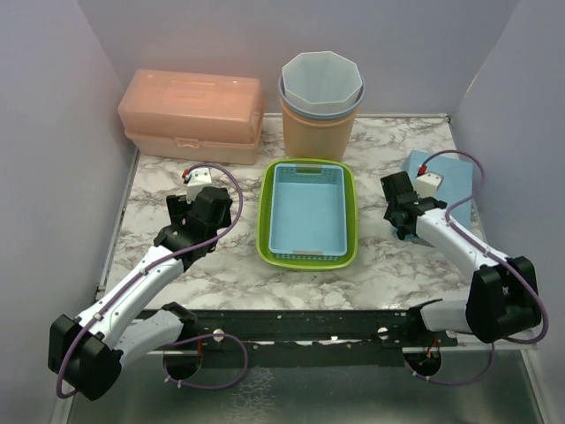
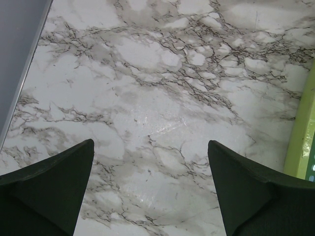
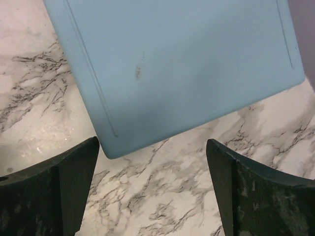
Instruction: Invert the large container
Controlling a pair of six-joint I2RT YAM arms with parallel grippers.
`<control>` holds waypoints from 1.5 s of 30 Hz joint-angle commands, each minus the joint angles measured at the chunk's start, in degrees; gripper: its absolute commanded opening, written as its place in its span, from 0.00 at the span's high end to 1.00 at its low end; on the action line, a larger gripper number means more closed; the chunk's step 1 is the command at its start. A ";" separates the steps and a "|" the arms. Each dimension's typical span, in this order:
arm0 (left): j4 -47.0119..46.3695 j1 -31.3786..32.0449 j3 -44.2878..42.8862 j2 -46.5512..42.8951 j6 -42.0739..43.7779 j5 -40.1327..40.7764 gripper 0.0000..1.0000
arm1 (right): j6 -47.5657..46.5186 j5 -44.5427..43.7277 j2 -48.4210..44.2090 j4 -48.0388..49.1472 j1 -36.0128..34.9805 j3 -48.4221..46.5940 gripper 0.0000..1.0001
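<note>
A lime-green basket (image 1: 265,216), the widest open container here, lies upright in the middle of the marble table with a light blue basket (image 1: 307,208) nested inside it. Its green rim (image 2: 302,132) shows at the right edge of the left wrist view. My left gripper (image 1: 196,196) (image 2: 150,142) hovers over bare marble left of the basket, open and holding nothing. My right gripper (image 1: 404,196) (image 3: 152,140) is to the basket's right, open and holding nothing, its fingers near the corner of a blue board (image 3: 187,64).
A peach lidded box (image 1: 190,115) stands at the back left. A stack of nested bins (image 1: 320,102), orange outside and pale ones inside, stands at the back centre. The flat blue board (image 1: 450,177) lies at the right. Walls close in the left, back and right.
</note>
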State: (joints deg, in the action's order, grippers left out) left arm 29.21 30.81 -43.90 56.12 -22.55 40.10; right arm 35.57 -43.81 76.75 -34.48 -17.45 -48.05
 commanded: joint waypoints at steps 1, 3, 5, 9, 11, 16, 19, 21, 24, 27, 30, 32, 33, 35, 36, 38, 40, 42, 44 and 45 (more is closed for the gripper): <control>-0.69 -0.22 0.47 -1.19 0.55 -0.61 0.01 | 9.83 3.62 -7.65 -2.66 0.97 -0.98 0.05; -0.73 -0.22 0.56 -1.23 0.57 -0.64 0.01 | 15.66 5.14 -12.52 -3.47 2.29 -0.55 0.00; -0.71 -0.22 0.57 -1.40 0.55 -0.78 0.01 | 19.79 5.82 -16.84 -2.62 3.70 0.49 0.00; -0.82 -0.22 0.65 -1.69 0.65 -0.94 0.01 | 27.58 3.93 -21.42 -4.69 5.75 1.33 0.00; -0.91 -0.22 0.68 -1.80 0.66 -1.02 0.01 | 30.66 5.00 -22.67 -4.86 8.46 2.25 0.00; -0.91 -0.22 0.66 -1.61 0.60 -1.31 0.01 | 32.46 14.88 -22.94 -0.77 18.04 5.55 0.00; -1.00 -0.22 0.66 -1.51 0.66 -1.21 0.01 | 32.73 18.07 -22.09 1.83 22.93 6.25 0.00; -0.93 -0.22 0.65 -1.36 0.66 -1.23 0.01 | 30.78 19.72 -21.80 4.78 24.73 6.15 0.00; -0.97 -0.22 0.57 -0.89 0.65 -1.37 0.01 | 30.61 23.85 -19.29 5.33 28.39 5.47 0.00; -0.92 -0.22 0.54 -0.87 0.66 -1.39 0.01 | 31.12 24.09 -16.29 1.18 29.23 3.84 0.00; -0.89 -0.22 0.44 -0.79 0.66 -1.31 0.01 | 30.82 23.85 -17.20 2.20 29.55 5.38 0.00; -0.91 -0.22 0.38 -0.55 0.64 -1.32 0.01 | 30.28 24.96 -18.03 3.53 30.23 6.17 0.00; -0.91 -0.22 0.38 -0.43 0.65 -1.46 0.01 | 29.67 25.15 -18.05 4.45 30.42 6.44 0.00; -0.91 -0.22 0.26 -0.21 0.71 -1.51 0.01 | 29.44 25.33 -16.84 4.78 31.15 6.36 0.00; -0.91 -0.22 0.28 -0.22 0.74 -1.47 0.01 | 29.12 25.29 -15.95 4.84 31.83 6.11 0.00; -0.89 -0.22 0.39 -0.30 0.71 -1.51 0.01 | 26.94 26.24 -14.19 7.31 33.03 6.22 0.00; -0.91 -0.23 0.33 -0.33 0.65 -1.33 0.01 | 22.12 27.28 -12.38 12.05 33.53 6.03 0.00; -0.91 -0.22 0.39 -0.39 0.66 -1.32 0.01 | 16.65 28.66 -9.84 14.86 34.16 4.38 0.00; -0.91 -0.22 0.35 -0.22 0.65 -1.31 0.01 | 11.67 31.61 -7.22 17.84 34.82 2.50 0.00; -0.91 -0.22 0.31 -0.15 0.62 -1.29 0.01 | 10.47 33.15 -5.69 18.79 35.18 1.62 0.00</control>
State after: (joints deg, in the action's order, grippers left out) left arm 29.15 30.81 -43.68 55.77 -22.39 39.62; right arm 56.53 -16.84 66.85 -23.64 16.51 -42.96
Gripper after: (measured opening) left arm 0.989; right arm 0.998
